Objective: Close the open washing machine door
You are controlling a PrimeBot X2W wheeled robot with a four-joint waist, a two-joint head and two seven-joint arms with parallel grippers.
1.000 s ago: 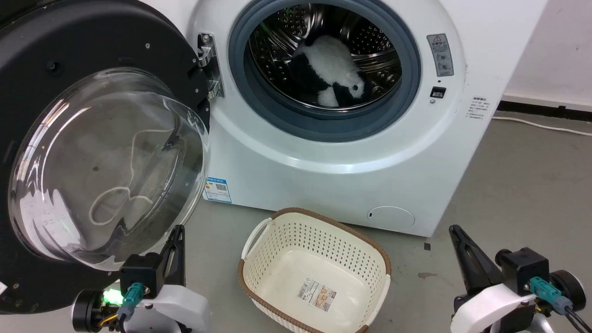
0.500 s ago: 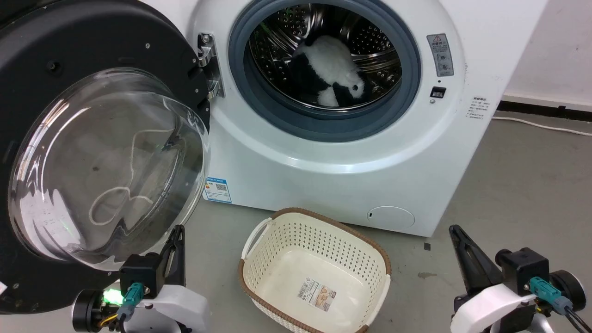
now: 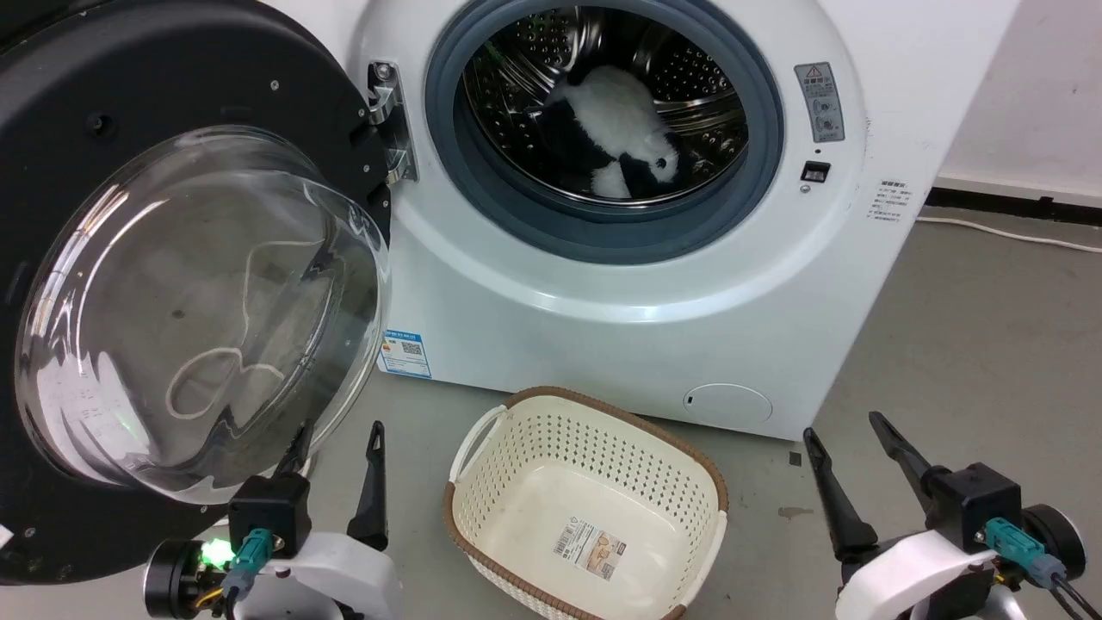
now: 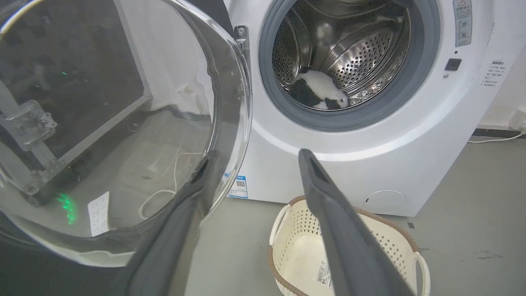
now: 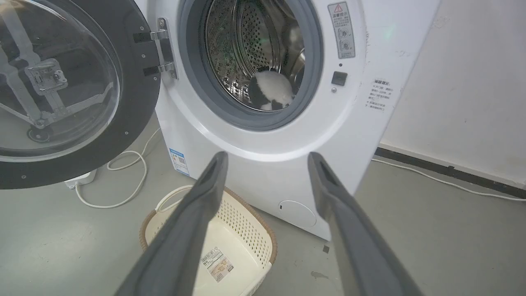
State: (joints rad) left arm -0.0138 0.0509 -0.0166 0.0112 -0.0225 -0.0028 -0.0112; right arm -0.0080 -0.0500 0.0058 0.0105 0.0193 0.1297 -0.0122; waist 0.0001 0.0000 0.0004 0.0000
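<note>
From the head view, the washing machine door (image 3: 189, 293) stands swung wide at the frame's left, clear of the washing machine (image 3: 654, 293). In the bottom corners, the left claw (image 3: 338, 430) and right claw (image 3: 842, 425) are spread apart, both empty. In the left wrist view, the door's glass fills the left half. In the right wrist view, the door sits upper left and a basket (image 5: 246, 224) is at the bottom.

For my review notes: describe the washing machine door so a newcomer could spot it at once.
Find the white front-loading washing machine. Hinged on its left in the head view, swung wide open, is the washing machine door. It is a big black disc with a bulging clear glass bowl, unlike the grey rubber ring around the drum.
</note>
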